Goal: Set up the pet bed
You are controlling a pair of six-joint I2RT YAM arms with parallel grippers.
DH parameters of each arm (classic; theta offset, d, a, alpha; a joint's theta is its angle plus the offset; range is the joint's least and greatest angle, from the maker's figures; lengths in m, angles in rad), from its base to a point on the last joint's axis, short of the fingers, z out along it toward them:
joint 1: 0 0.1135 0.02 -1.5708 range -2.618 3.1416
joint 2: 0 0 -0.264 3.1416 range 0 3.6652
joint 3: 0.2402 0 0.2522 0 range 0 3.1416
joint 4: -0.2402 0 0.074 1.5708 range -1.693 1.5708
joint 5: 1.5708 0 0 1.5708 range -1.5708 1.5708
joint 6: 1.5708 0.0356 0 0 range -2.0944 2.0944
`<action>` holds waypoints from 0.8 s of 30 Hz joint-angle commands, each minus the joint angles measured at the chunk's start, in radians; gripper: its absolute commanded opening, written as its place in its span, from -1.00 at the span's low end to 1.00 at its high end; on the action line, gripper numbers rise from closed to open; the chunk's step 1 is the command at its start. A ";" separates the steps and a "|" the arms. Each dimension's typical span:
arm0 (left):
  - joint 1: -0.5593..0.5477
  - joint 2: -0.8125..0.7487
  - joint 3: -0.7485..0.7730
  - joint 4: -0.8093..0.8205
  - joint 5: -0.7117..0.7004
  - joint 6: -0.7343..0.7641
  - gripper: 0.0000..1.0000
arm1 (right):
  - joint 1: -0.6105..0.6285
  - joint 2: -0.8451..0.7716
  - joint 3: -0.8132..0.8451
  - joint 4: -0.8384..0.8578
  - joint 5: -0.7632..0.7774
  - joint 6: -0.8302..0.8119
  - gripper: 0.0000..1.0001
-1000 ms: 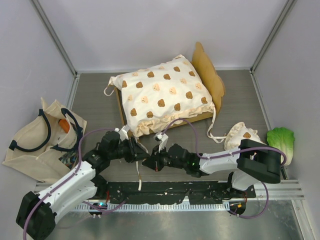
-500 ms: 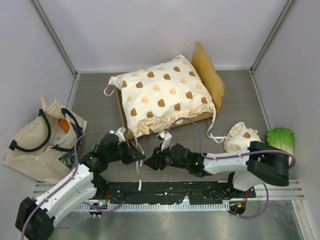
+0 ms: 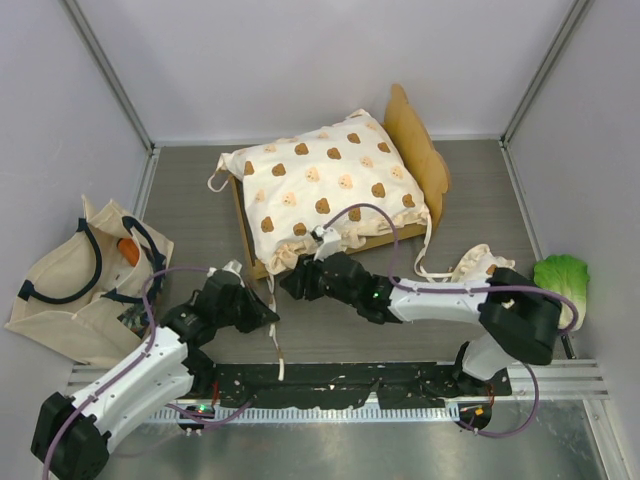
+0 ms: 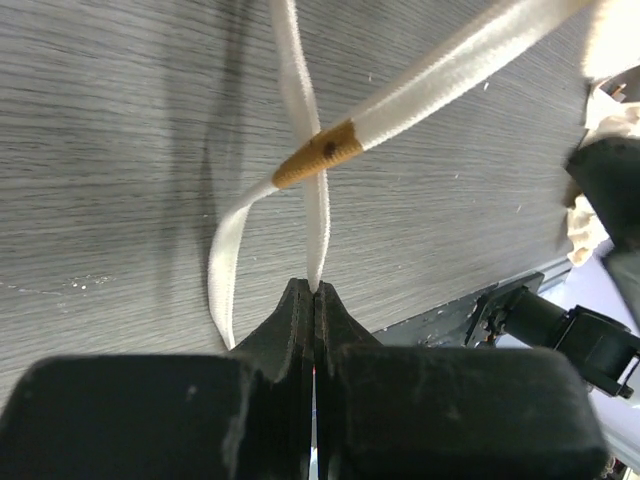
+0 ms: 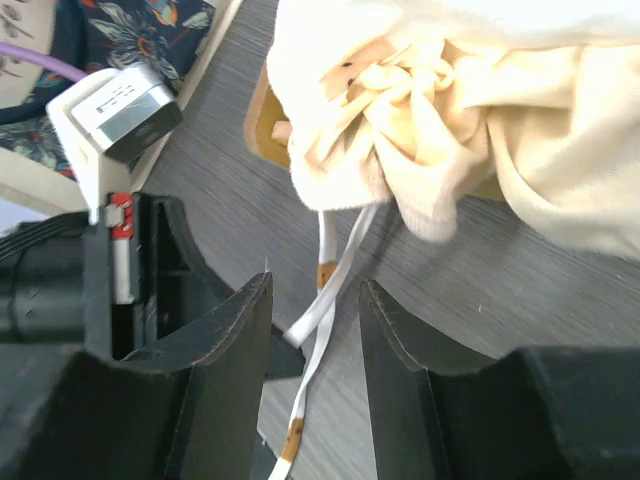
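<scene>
The pet bed (image 3: 418, 150) stands mid-surface with its bear-print cushion (image 3: 325, 195) on top. Just in front of the bed's near left corner, the left pincer (image 4: 315, 290) is clamped tight on a white tie (image 4: 319, 215). The right pincer (image 5: 315, 285) hovers half-wide at that corner.

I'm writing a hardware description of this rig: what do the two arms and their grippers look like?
The left arm and right arm both have white link shells with black joints. A thin purple cable loops loosely along each. The left gripper and right gripper have matte black, wedge-shaped fingers.
</scene>
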 commanded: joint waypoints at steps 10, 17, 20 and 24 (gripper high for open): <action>0.000 0.054 0.058 0.004 -0.027 0.021 -1.00 | -0.021 0.255 0.128 0.149 -0.084 0.020 -0.02; 0.000 0.051 0.059 -0.011 -0.030 0.027 -1.00 | -0.025 0.263 0.103 0.195 -0.096 0.033 -0.02; 0.000 0.053 0.062 -0.002 -0.029 0.027 -1.00 | -0.027 0.266 0.102 0.200 -0.086 0.040 -0.02; 0.000 0.059 0.075 0.000 -0.027 0.031 -1.00 | -0.033 0.321 0.129 0.226 -0.109 0.042 -0.06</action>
